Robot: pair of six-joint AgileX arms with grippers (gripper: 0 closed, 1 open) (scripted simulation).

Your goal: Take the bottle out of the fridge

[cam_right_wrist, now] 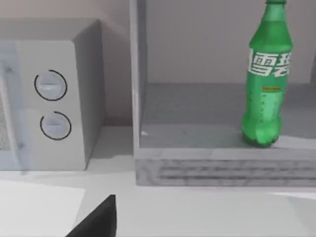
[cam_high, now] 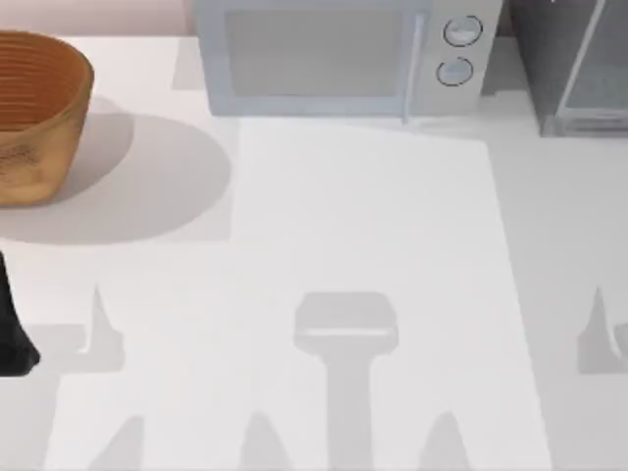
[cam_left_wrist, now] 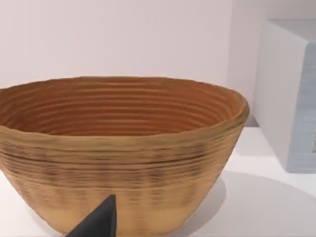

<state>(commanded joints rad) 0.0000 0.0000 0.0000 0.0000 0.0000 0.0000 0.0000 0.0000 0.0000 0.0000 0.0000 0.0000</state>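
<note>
Bottle [cam_right_wrist: 264, 79] upright on fridge [cam_right_wrist: 207, 163] shelf, near front lip, fridge at bench far right corner. I judge it light, smooth, slippery, tippy: pinch mid-body, below label. Left claw [cam_left_wrist: 96, 222], right claw [cam_right_wrist: 96, 219]: finger state cannot tell.

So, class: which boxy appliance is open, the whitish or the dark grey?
The dark grey fridge: its inside shows, green bottle standing within; whitish microwave is closed.
</note>
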